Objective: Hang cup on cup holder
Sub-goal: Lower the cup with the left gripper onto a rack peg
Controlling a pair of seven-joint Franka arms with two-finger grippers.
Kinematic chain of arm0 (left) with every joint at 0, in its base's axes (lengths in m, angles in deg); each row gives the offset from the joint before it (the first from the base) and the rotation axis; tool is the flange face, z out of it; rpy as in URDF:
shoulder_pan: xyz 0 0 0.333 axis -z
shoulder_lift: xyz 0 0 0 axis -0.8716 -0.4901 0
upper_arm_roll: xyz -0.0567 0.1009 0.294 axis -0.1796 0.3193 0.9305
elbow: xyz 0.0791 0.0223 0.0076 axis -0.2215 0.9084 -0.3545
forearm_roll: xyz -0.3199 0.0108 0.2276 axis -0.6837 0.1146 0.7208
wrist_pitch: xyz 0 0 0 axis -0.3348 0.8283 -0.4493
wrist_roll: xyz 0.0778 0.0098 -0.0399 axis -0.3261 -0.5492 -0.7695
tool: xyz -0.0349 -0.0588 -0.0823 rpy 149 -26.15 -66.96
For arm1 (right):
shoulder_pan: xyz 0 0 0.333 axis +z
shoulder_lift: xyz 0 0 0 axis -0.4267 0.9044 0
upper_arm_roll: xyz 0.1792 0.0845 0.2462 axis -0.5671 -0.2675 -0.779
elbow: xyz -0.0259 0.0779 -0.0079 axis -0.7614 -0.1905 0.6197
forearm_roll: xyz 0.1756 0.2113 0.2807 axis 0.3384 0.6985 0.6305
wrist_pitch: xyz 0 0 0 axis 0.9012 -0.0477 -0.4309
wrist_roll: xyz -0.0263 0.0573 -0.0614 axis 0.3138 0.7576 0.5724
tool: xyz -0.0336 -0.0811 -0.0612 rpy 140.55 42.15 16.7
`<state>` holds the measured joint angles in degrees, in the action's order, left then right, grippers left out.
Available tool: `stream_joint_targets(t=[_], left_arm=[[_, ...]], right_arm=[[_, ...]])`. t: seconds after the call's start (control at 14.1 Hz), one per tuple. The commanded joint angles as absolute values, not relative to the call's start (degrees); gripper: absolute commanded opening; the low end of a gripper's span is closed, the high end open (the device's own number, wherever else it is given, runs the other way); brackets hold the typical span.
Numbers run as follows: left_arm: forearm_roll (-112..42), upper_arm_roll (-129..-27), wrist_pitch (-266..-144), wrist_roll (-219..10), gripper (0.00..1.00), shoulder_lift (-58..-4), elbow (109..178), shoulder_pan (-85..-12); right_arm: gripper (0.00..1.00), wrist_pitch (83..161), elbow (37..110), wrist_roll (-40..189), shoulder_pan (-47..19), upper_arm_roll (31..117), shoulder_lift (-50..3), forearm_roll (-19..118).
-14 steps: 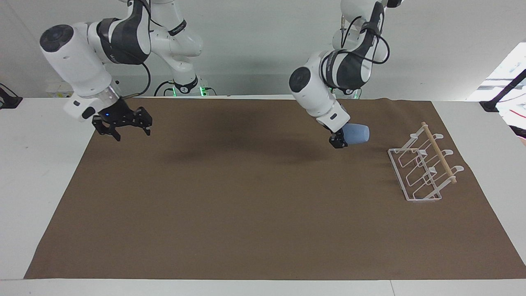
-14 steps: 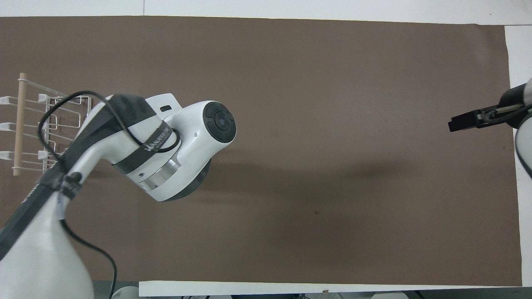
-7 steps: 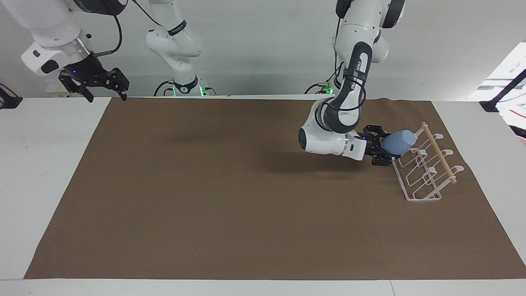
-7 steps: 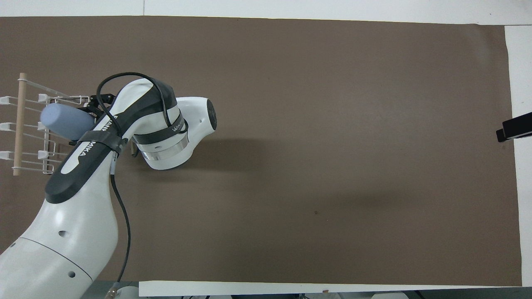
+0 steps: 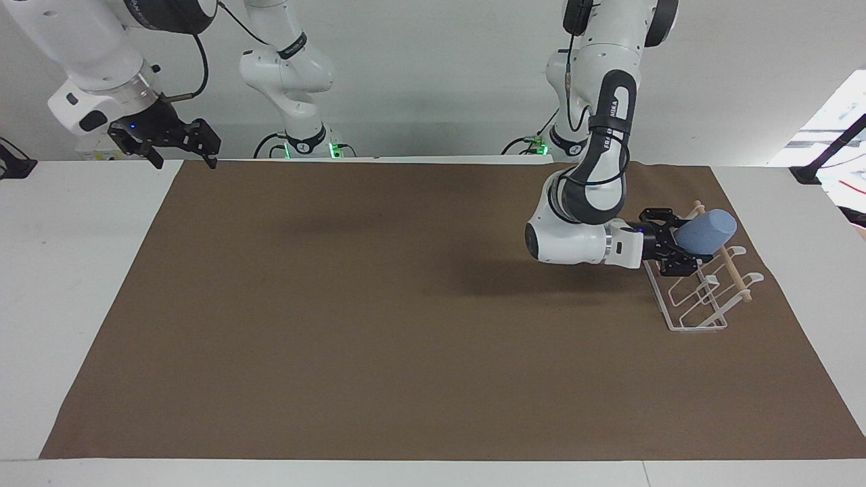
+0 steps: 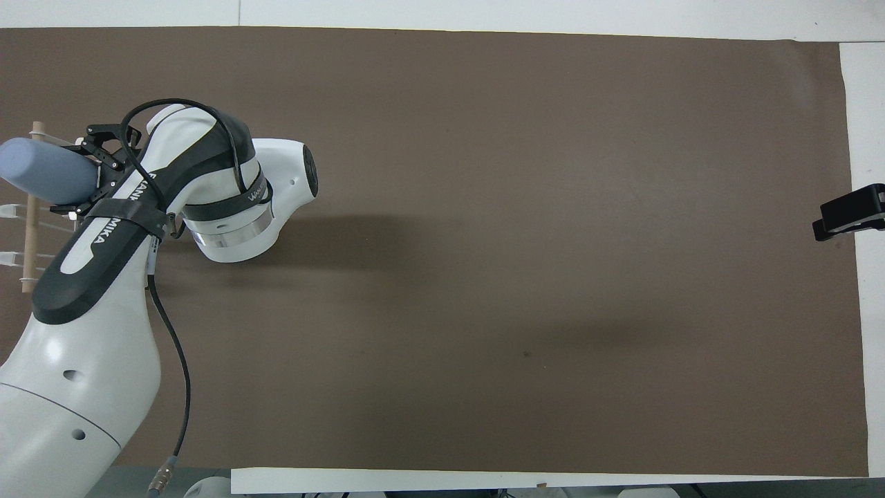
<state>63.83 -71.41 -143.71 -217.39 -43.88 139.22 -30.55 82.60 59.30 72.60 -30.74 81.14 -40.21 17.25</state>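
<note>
1. Light-blue cup [image 5: 707,230], right of centre in the facing view: clamped on its side by left gripper [image 5: 676,251], over white wire cup holder [image 5: 697,301].
2. Risk: rim catching the wooden dowel [image 5: 734,274]; misses the prong on release.
3. Right gripper [image 5: 177,145], upper left: spread wide, empty, waiting.

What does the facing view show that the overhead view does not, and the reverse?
Only the facing view shows the cup holder's wire base, and the whole right gripper, open, waiting raised over the right arm's end of the table. The overhead view cuts off the brown mat's left end; there the right gripper is just a dark tip. Both show the left gripper shut on the light-blue cup, carried on its side over the holder's wooden dowel.
</note>
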Motion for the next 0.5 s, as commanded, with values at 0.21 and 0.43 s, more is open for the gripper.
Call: stream_joint_targets(t=[0.21,0.43], left_arm=[[67.4,-71.8,-145.8,-218.0,0.00,-47.3,138.8,-33.0],[68.6,-71.9,-147.5,-218.1,0.00,-47.5,138.8,-33.8]], right_arm=[[0.99,81.7,59.3,72.3,-30.8,81.1,-40.6,16.2],[0.99,81.8,59.7,72.1,-31.1,81.1,-40.7,16.2]])
